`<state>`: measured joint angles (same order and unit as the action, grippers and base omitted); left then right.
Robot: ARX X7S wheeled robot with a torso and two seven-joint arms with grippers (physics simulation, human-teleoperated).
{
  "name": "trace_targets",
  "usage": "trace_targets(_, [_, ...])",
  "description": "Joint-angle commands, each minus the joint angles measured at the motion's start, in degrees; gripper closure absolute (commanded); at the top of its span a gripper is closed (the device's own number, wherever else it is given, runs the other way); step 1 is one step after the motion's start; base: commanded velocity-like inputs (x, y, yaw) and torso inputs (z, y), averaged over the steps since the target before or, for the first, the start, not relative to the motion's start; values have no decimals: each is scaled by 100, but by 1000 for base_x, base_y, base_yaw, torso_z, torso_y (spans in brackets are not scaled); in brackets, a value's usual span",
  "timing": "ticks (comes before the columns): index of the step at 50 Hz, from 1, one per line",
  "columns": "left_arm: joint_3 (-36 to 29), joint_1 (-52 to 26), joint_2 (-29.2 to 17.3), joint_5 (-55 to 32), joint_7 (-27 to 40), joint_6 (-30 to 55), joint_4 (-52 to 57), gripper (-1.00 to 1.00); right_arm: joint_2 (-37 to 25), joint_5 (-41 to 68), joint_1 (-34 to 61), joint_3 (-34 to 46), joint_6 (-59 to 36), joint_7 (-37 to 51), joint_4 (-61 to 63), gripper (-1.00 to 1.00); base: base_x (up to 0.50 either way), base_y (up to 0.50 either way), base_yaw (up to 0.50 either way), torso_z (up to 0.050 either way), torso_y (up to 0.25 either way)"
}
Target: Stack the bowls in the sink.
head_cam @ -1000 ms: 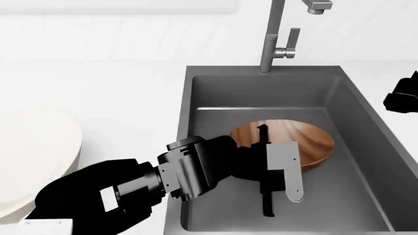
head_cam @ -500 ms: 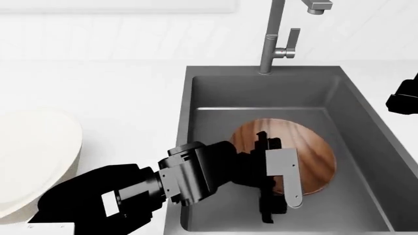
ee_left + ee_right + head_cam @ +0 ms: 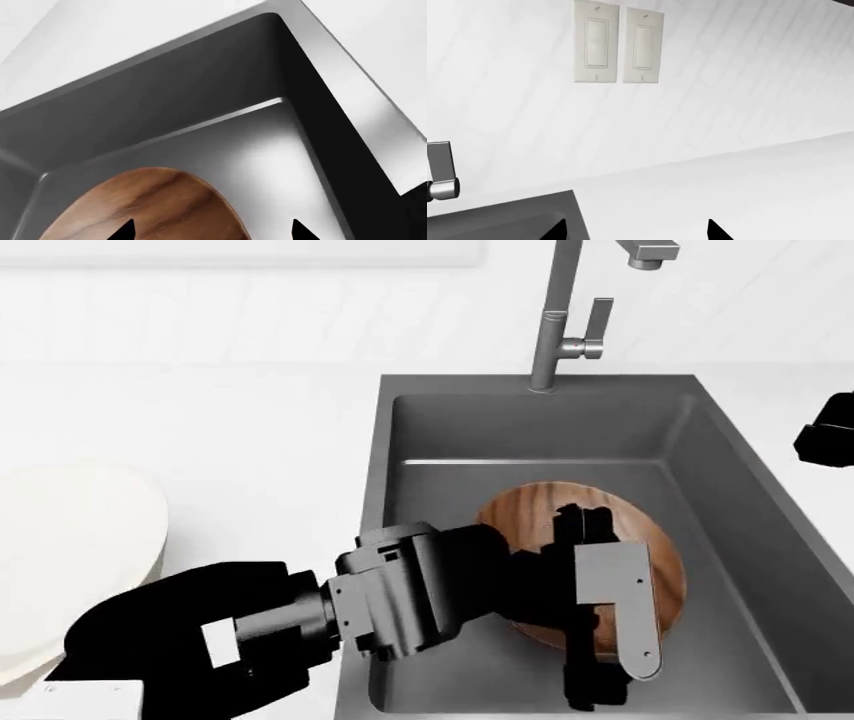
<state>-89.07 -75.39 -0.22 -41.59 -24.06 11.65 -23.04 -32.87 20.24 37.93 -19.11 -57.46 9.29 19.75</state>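
The brown wood-grain bowl (image 3: 607, 530) lies on the floor of the dark grey sink (image 3: 534, 425). My left gripper (image 3: 607, 612) hangs over the bowl's near right part and stands open. In the left wrist view the bowl (image 3: 153, 210) has its rim between the wide-apart tips of the left gripper (image 3: 210, 231), below the sink's back wall (image 3: 167, 100). The cream-white bowl (image 3: 67, 570) sits on the counter at the far left. My right gripper (image 3: 827, 435) shows only in part at the right edge. In its own view the right gripper (image 3: 635, 230) is open and holds nothing.
A tall steel faucet (image 3: 554, 320) with a side handle rises behind the sink. White counter surrounds the basin. The right wrist view shows a white wall with two light switches (image 3: 617, 47), the faucet handle (image 3: 440, 170) and a corner of the sink (image 3: 507, 220).
The brown bowl has gone from lying flatter to tilted more steeply on the sink floor. My left gripper has shifted right and toward the near edge, over the bowl. The right gripper has barely moved.
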Motion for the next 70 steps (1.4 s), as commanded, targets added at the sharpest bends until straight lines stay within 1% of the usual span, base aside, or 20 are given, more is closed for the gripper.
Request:
trace_targets(1, [34,-361,21,-312,177,66,427,-100,-14,87,139,11,-217,43,179,-100,0,0,0,0,0])
trace_targets(12, [41,-995,21,-587,319,24,205,-100,-29,164,151,-78,-304,41,309,-100,0,0,0,0,0])
trace_targets(19, [235,-1594,13,-1359,802,458,-46,-100,5,173,270,22,-304,55,250,-100,0,0,0,0,0])
trace_targets(33, [787,-2474,-937,-2590,1811,2007,1012,-100,185,68,491,477,-75,96,-30,-100,0,0,0,0,0])
trace_targets(41, [997,-2750,-1481,-3349,2411,2784,1571,-100,248,21,592,670,22,98,-168,-100,0,0,0,0,0])
trace_targets(46, [1157,-2952,-1844,-3973,2997,3315,2010,-100,283,-5,638,756,129,78,-294,-100,0,0,0,0,0])
trace_targets(51, [1323,-3235,-2089,-4512,3528,3727,2240,-100,319,-17,661,813,224,57,-389,-100,0,0,0,0,0])
trace_targets(56, [1491,-3464,-2405,-5181,4256,4095,2428,-100,330,-9,614,794,292,37,-423,-100,0,0,0,0,0])
trace_targets(58, [1544,-3518,-2530,-5421,4517,4185,2493,-100,333,-6,612,793,300,36,-428,-100,0,0,0,0,0])
trace_targets(61, [1626,-3590,-2759,-5949,5101,4314,2596,-100,338,-2,619,797,318,31,-445,-100,0,0,0,0,0])
trace_targets(70, [1678,-3702,-3403,-7171,6461,4433,2908,-100,348,-1,568,786,424,5,-518,-100,0,0,0,0,0])
